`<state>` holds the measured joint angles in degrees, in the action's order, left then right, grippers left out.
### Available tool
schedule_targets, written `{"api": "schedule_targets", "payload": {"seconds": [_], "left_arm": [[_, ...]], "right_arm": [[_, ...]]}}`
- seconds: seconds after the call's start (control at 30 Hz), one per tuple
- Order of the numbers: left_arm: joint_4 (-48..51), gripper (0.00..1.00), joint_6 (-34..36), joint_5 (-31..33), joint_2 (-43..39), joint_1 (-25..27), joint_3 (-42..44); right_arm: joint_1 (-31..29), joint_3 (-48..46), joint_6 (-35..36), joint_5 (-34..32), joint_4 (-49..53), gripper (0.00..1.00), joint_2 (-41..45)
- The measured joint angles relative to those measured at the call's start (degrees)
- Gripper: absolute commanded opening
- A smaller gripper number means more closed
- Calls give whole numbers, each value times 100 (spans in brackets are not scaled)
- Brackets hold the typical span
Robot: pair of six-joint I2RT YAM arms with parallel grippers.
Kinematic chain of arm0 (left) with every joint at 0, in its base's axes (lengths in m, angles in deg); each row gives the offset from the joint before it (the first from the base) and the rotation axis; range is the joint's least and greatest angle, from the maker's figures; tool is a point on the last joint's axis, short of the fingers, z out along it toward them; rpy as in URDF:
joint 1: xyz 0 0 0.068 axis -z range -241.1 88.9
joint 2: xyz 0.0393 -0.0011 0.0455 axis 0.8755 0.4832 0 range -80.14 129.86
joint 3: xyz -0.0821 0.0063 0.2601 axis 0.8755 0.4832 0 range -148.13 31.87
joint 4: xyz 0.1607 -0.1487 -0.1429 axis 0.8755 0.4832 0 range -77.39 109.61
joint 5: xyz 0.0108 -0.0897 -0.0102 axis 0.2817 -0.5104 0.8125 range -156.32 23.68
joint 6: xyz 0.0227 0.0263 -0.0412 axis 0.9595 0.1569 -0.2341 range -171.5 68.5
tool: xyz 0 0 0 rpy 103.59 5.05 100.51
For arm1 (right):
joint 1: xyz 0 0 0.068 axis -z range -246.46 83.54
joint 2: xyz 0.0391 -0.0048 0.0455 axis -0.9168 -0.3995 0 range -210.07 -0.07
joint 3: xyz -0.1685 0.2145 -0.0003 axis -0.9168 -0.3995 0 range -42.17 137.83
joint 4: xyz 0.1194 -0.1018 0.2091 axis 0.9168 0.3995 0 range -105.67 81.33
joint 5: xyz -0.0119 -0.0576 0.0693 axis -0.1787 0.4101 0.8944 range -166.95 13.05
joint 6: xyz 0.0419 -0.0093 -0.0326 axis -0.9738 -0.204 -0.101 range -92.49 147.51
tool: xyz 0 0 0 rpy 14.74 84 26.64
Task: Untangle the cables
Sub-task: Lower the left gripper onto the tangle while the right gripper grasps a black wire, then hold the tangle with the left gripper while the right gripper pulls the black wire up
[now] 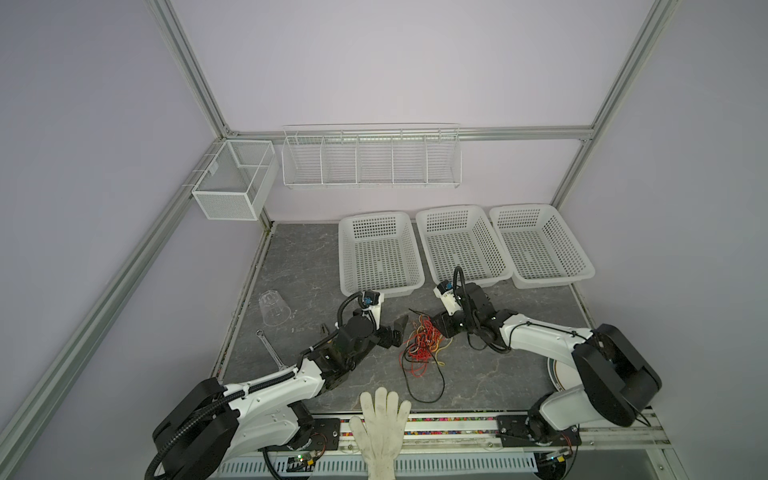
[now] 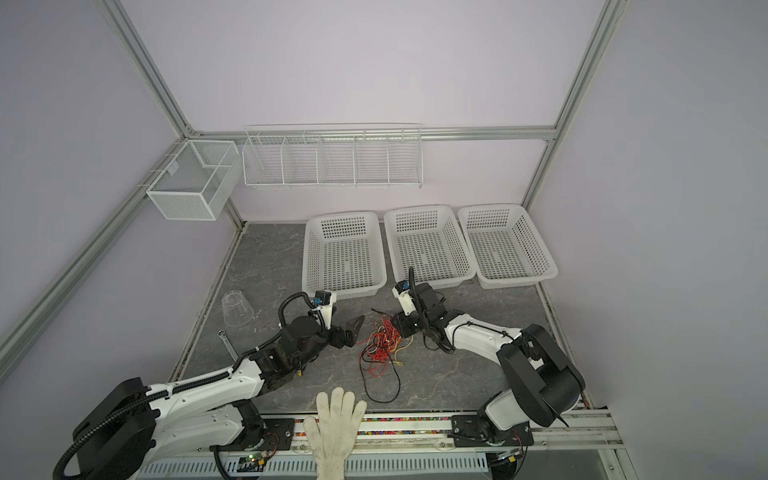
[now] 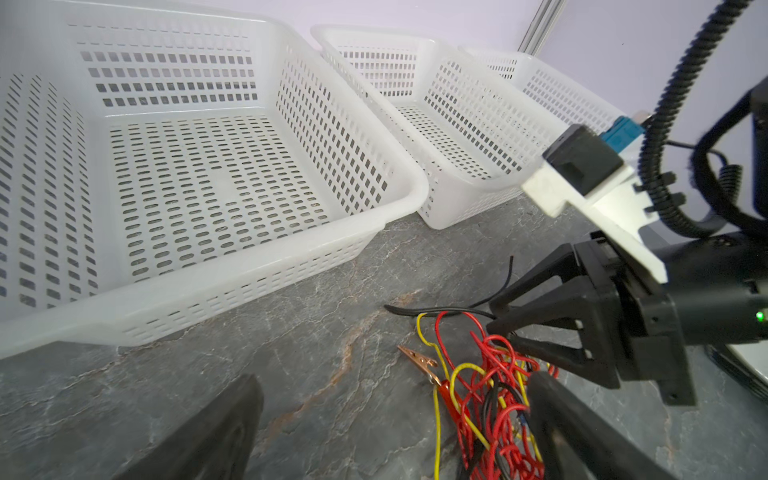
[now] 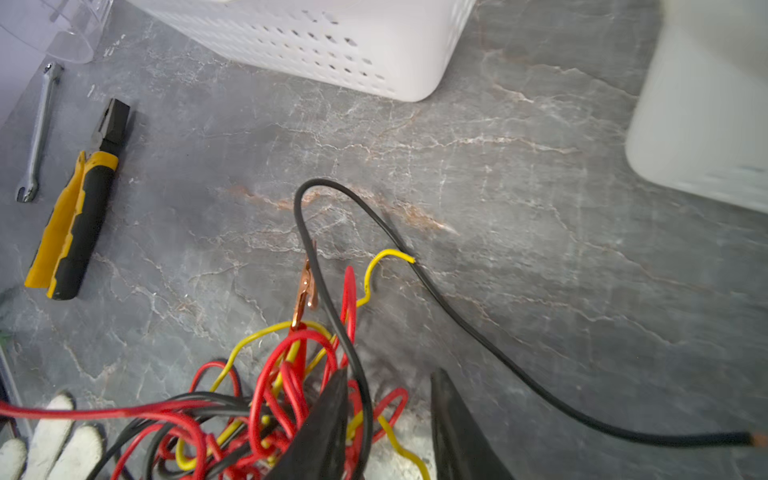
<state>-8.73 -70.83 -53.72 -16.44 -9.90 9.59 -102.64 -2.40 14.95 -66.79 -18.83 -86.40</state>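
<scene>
My left gripper (image 1: 397, 332) hovers just left of the cable tangle (image 1: 424, 349), jaws spread wide, forearm reaching in from that side. My right gripper (image 4: 390, 415) angles down at the tangle's right edge, tips among the strands. Its jaws are drawn partway in, with a gap between them.

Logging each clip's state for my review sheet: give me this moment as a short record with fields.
cables: red, yellow and black, tangled in one heap between the grippers
left gripper: open wide beside the heap, holding nothing
right gripper: jaws apart but narrower, tips at the heap's edge, no grip seen
baskets: three white, in a row behind the heap
other items: pliers, wrench, clear glass, glove
</scene>
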Motion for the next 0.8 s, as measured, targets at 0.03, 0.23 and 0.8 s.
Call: {"api": "schedule_targets", "payload": {"seconds": [0.03,0.23,0.8], "left_arm": [[-17,99,2,-2,4,0,0],[-74,99,0,-2,28,0,0],[-129,99,48,-22,26,0,0]], "right_arm": [[-31,26,-2,20,-26,21,-42],[-166,203,-13,15,-79,7,-92],[-636,1840,640,-284,664,7,1279]]}}
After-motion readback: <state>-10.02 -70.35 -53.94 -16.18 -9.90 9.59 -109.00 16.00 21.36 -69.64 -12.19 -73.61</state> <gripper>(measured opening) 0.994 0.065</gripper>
